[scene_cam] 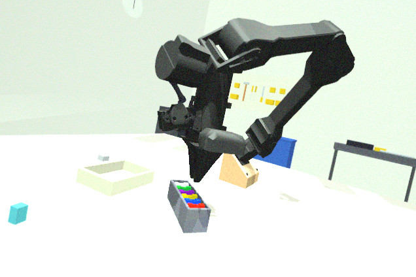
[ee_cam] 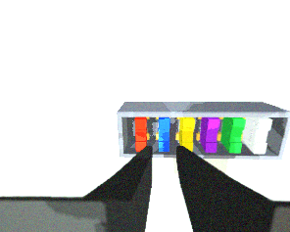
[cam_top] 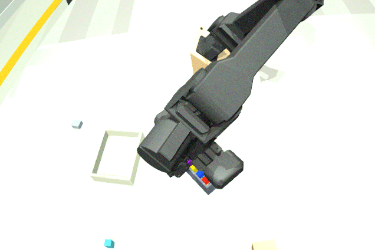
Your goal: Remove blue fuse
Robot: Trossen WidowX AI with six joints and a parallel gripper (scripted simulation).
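The grey fuse block (cam_top: 208, 189) (scene_cam: 188, 218) (ee_cam: 196, 108) stands on the white table and holds a row of fuses. The blue fuse (cam_top: 199, 173) (scene_cam: 194, 200) (ee_cam: 164, 133) sits in its slot between the red fuse (ee_cam: 140, 133) and the yellow fuse (ee_cam: 186, 132). Purple, green and white fuses follow. My gripper (scene_cam: 198, 178) (ee_cam: 164, 153) hangs a short way above the block, pointing down, its fingers a narrow gap apart with nothing between them. In the wrist view the gap lines up with the blue fuse. The cream tray (cam_top: 99, 177) (scene_cam: 110, 184) stands empty to the left of the block.
A tan wedge (cam_top: 198, 63) (scene_cam: 235, 172) stands behind the block under the arm. A cyan cube (cam_top: 109, 243) (scene_cam: 17, 213), a small pale cube (cam_top: 76, 124) (scene_cam: 103, 157) and a tan block (cam_top: 264, 244) lie apart on the table.
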